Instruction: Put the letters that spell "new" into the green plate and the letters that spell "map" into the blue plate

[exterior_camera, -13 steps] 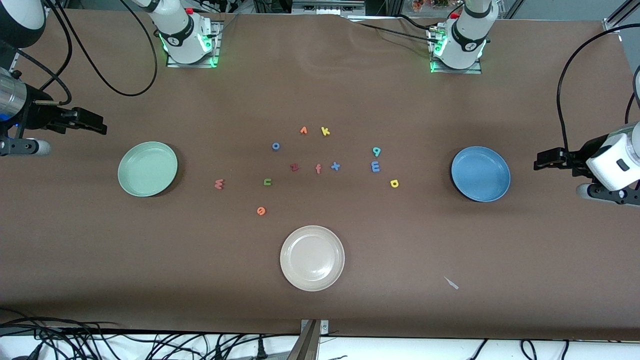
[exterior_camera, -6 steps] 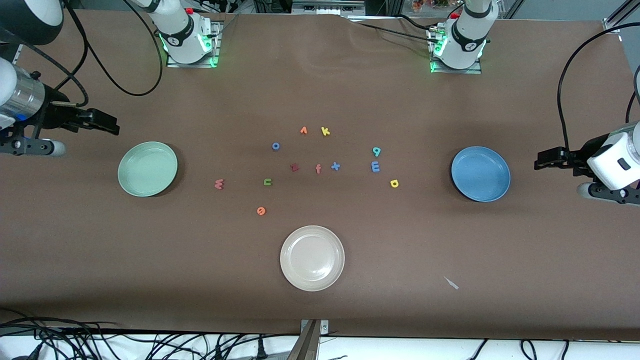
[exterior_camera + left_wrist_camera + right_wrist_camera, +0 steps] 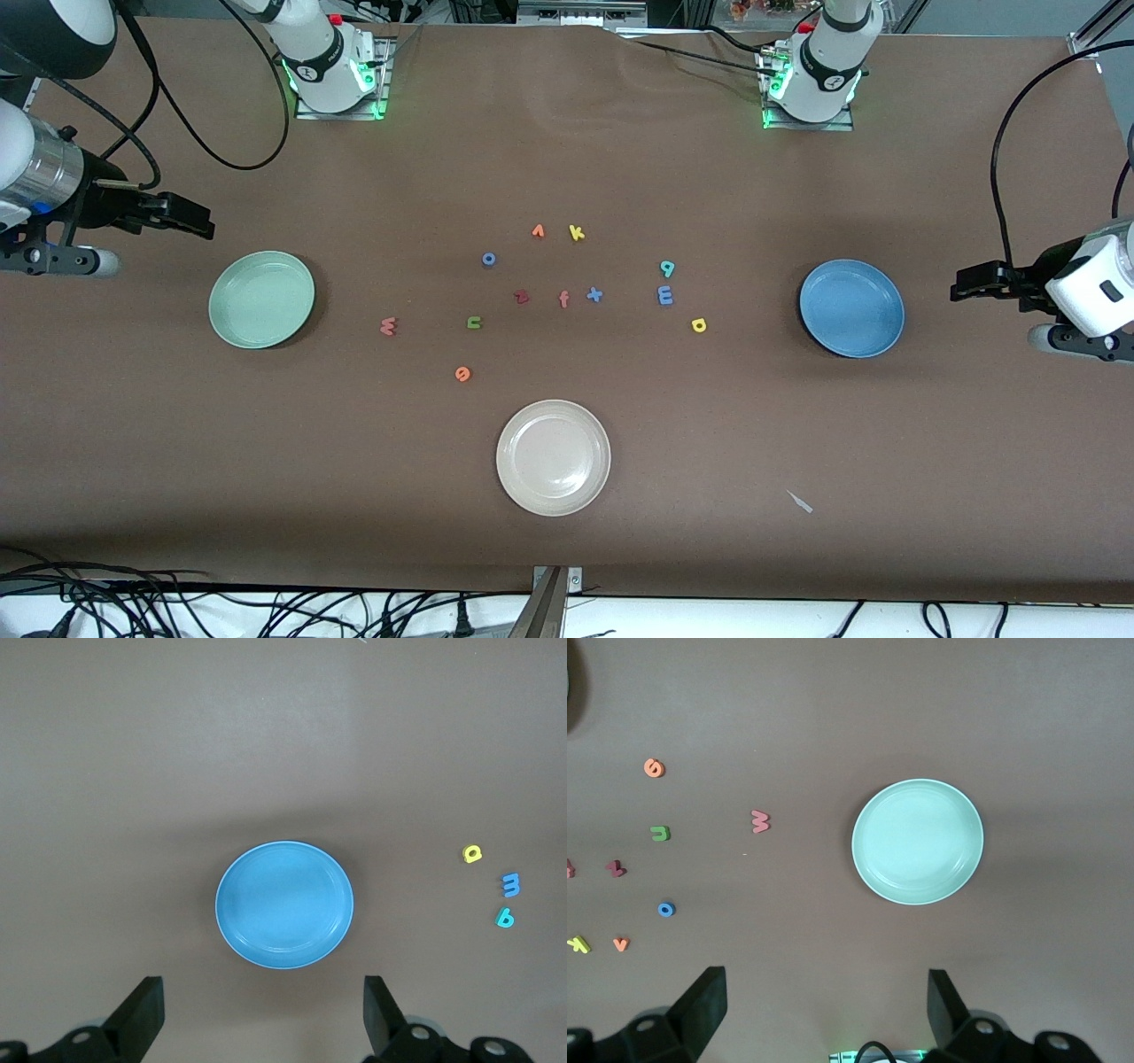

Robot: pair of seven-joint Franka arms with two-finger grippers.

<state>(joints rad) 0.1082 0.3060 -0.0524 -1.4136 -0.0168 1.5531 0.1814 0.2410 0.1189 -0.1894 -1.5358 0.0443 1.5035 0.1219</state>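
Cream-white plate [image 3: 553,457]: lies nearest the front camera, at mid-surface; empty. Judged to be a distractor, since the task names no white plate.

Orange e [image 3: 462,374]: lies flat on the surface [image 3: 354,496], the nearest letter, toward the right arm's end.

Red-pink w [image 3: 388,326]: lies between the green n and the green plate, the closest letter to that plate.

Green n [image 3: 474,322]: lies near mid-surface, farther than the e. The "new" letters thus group at the green plate's end, which suits the right arm's reach.

Yellow a [image 3: 699,325]: lies nearest the blue plate of its set.

Blue m [image 3: 665,295]: lies just beside the teal p [image 3: 668,268], which sits slightly farther. The "map" letters group at the left arm's end.

Green plate [image 3: 261,299]: empty, at the right arm's end of the surface.

Blue plate [image 3: 851,307]: empty, at the left arm's end.

Other letters: the dark red z [image 3: 522,297], salmon f [image 3: 563,299] and blue ring-shaped o [image 3: 488,259] lie mid-surface; the yellow k [image 3: 577,233] lies farthest. None belongs in a plate.

Left gripper [image 3: 961,290]: hangs above the surface beside the blue plate, jaws spread wide, nothing between them; the arm waits.

Right gripper [image 3: 202,229]: hangs above the surface near the green plate's farther edge, jaws spread wide, nothing held.

Task status: no letter is in a plate; judged to be at the start.
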